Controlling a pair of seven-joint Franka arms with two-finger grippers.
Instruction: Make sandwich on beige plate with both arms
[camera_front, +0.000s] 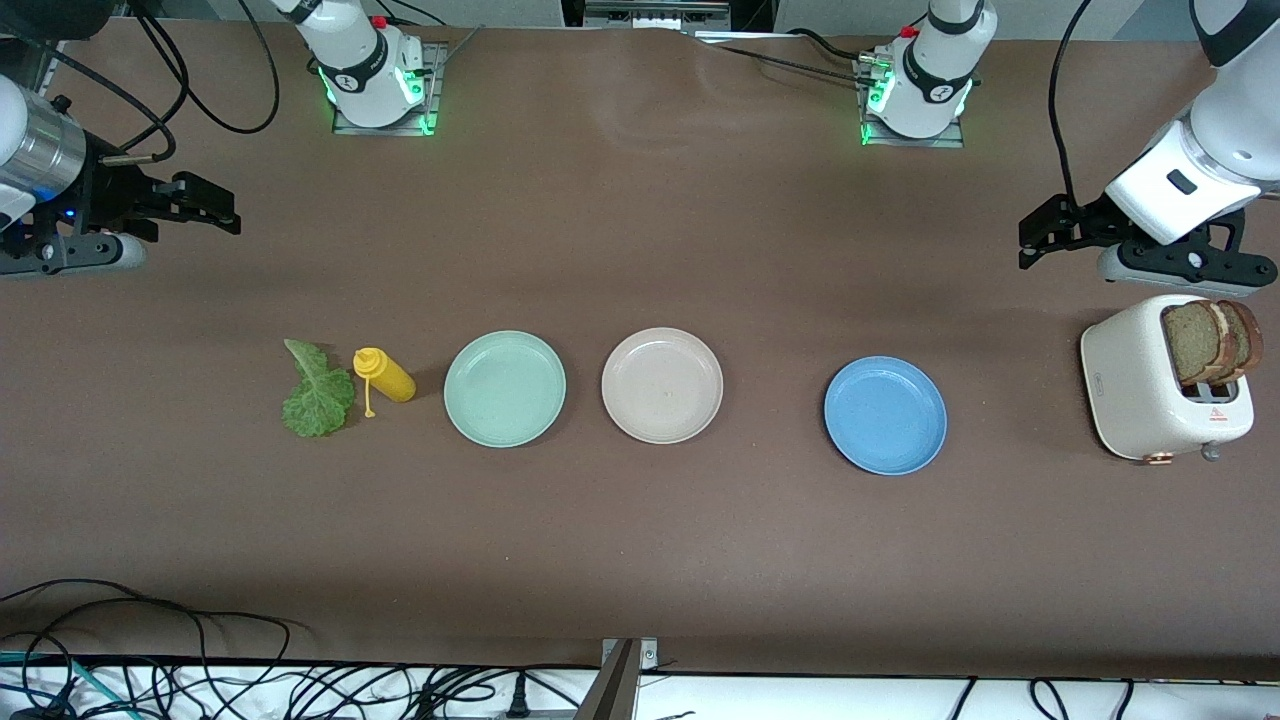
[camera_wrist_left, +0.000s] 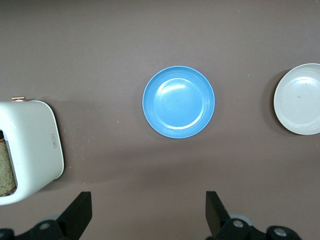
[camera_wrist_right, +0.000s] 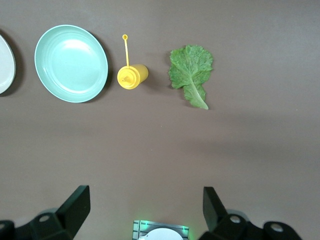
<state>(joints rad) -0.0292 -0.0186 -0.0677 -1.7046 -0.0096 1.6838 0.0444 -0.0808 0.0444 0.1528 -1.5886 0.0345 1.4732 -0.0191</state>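
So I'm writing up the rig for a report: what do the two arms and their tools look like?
Both arms are glossy white with black joint bands, black cables and green-lit bases. The left tool is black with two fingers below a white wrist; the right tool is black too, behind a silver metal cuff.

arms: glossy white, black joint bands | bases: green lights, red buttons | cables: black | left pincer (camera_front: 1030, 238), right pincer (camera_front: 222, 208): black

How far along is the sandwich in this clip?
Nothing done: the beige plate is bare. Both bread slices sit in the toaster; the lettuce leaf lies beside the mustard bottle. Left gripper and right gripper wait open, holding nothing. All stacking remains.
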